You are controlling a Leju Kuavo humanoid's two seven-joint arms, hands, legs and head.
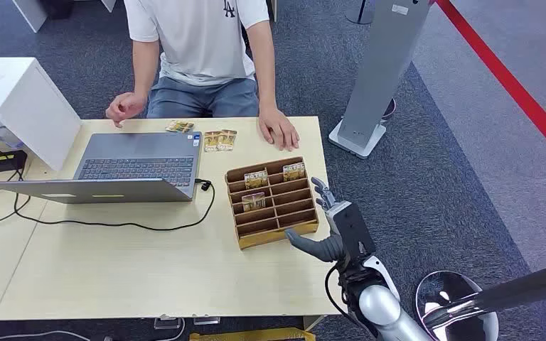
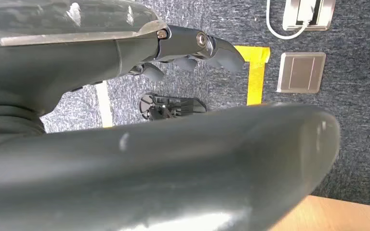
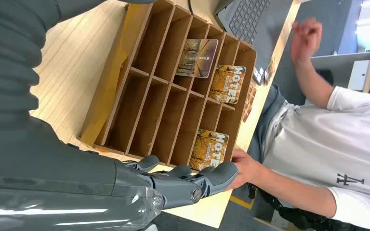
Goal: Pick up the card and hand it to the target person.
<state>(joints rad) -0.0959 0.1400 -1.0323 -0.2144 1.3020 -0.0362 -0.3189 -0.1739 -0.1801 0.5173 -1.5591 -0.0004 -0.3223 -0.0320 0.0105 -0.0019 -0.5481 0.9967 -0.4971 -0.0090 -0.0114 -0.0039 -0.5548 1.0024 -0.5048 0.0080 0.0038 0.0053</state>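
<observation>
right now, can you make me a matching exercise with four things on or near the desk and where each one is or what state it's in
Things:
1. laptop
2. wooden card rack
3. right hand
4. person's hand

Places or states:
A. open, holding nothing, just off the rack's right side
B. resting flat on the table's far edge
C. lid open, on the table's left part
D. holds three cards in its slots

Pairs: 1-C, 2-D, 3-A, 4-B
</observation>
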